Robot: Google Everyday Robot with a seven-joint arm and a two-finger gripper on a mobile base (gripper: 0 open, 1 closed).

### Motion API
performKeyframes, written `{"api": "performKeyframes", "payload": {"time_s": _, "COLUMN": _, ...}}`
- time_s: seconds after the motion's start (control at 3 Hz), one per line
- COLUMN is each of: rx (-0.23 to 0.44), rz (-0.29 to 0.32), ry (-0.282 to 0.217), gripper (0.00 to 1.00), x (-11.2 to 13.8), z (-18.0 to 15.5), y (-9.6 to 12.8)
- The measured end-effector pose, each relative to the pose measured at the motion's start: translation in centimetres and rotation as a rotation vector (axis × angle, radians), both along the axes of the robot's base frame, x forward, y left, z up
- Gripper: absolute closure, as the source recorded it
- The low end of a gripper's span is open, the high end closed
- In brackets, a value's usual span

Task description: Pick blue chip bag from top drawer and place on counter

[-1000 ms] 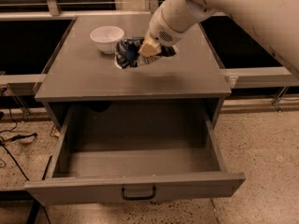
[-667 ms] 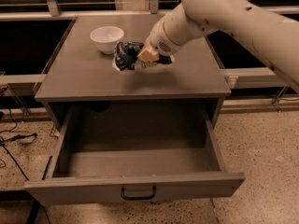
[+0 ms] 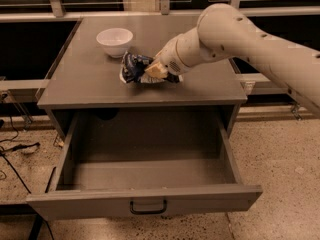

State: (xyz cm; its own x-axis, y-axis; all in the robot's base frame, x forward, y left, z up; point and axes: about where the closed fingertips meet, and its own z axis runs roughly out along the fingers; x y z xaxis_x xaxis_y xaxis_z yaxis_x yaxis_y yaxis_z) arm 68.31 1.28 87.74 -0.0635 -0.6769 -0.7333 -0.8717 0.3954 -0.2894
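The blue chip bag (image 3: 133,67), dark navy with white edges, lies on the counter (image 3: 95,84) just in front of and to the right of the white bowl. My gripper (image 3: 156,72) is low over the counter at the bag's right end, and its tan fingers are closed on the bag. The white arm reaches in from the upper right. The top drawer (image 3: 145,204) is pulled fully open below the counter, with its dark loop handle at the centre of the front panel. I see nothing inside the drawer.
A white bowl (image 3: 115,40) stands on the counter's back left, close to the bag. A railing and dark windows run behind the cabinet. Cables lie on the speckled floor at the left.
My arm has lowered and the bag has come down onto the counter, slightly forward of the bowl. The gripper is still on the bag.
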Motion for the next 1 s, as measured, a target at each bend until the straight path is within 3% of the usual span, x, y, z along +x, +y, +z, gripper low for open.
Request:
{"api": "performKeyframes", "payload": {"time_s": 0.33, "rx": 0.005, "rz": -0.002, "ry": 0.0, "gripper": 0.84, "x": 0.03, "z": -0.12, "y": 0.02}}
{"api": "performKeyframes", "payload": {"time_s": 1.0, "rx": 0.005, "rz": -0.002, "ry": 0.0, "gripper": 0.37, "x": 0.03, "z": -0.13, "y": 0.03}}
